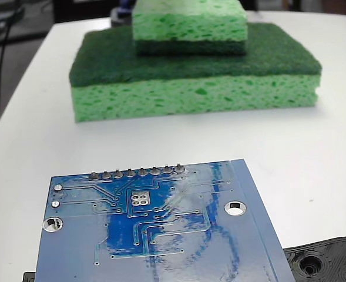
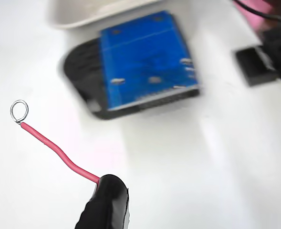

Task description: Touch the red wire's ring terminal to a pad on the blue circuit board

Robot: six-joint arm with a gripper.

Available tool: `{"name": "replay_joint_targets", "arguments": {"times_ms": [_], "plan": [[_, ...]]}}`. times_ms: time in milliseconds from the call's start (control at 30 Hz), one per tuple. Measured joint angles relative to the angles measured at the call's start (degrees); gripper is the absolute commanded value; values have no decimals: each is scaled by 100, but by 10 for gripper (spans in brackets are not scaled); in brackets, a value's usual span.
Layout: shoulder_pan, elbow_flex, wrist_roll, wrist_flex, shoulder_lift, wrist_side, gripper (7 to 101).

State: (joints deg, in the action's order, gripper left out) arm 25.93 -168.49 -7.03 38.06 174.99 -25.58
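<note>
The ring terminal (image 2: 19,110) hangs over bare white table (image 2: 216,171) at the end of the red wire (image 2: 59,153), well apart from the blue circuit board (image 2: 145,62) in the wrist view. The wire runs into a black wrapped tip (image 2: 107,202); whether the gripper is closed cannot be told. The fixed view shows grey pads (image 1: 136,173) lining the board's far edge, before stacked green sponges (image 1: 196,70). A slow, level approach toward that row looks wise.

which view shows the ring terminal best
The wrist view. There the ring terminal shows whole, a silver loop at the tip of the red wire, clear against the white table and well short of the blue circuit board. The fixed view shows neither ring nor wire, only the board and two stacked green sponges.
</note>
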Motion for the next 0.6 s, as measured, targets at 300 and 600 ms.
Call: {"name": "replay_joint_targets", "arguments": {"times_ms": [300, 600], "plan": [[-246, -281, 905, 176, -9, -765, 1003], [114, -158, 1529, 782, -9, -1178, 1003]]}}
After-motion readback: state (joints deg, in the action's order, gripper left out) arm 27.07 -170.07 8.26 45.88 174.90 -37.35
